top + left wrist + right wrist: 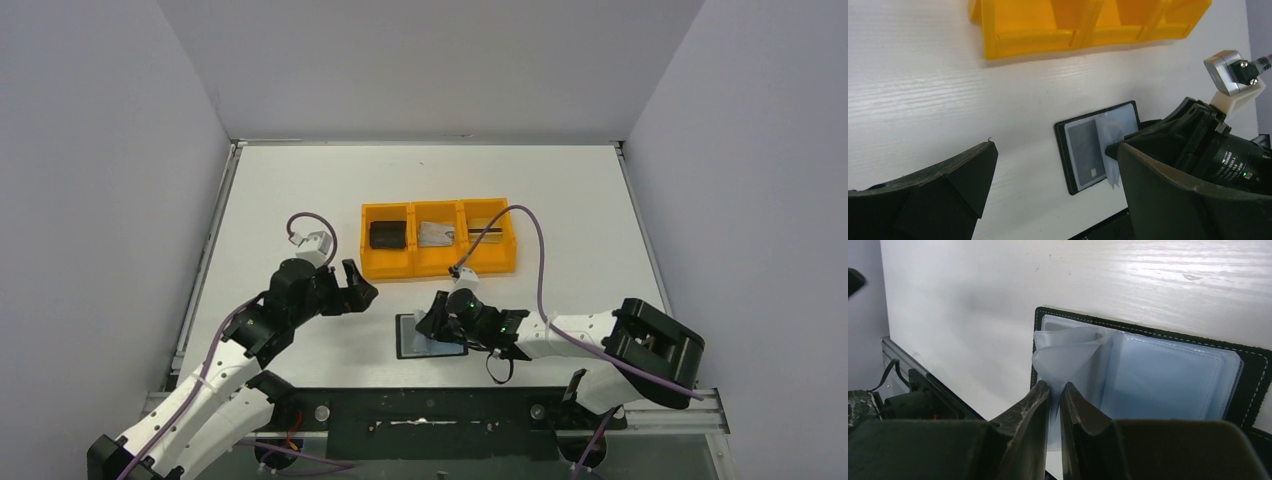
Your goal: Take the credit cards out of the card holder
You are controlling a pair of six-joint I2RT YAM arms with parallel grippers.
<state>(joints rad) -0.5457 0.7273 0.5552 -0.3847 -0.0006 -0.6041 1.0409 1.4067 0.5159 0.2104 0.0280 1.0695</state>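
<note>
The right hand (436,319) hangs over the card holder (410,341) (orange tray (440,271) beyond).

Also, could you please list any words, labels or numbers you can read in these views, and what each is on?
No text can be read here.
White print on the right arm's black round wrist housing: too small and blurred.
Silvery-grey card in the open black card holder: no legible print.
</note>
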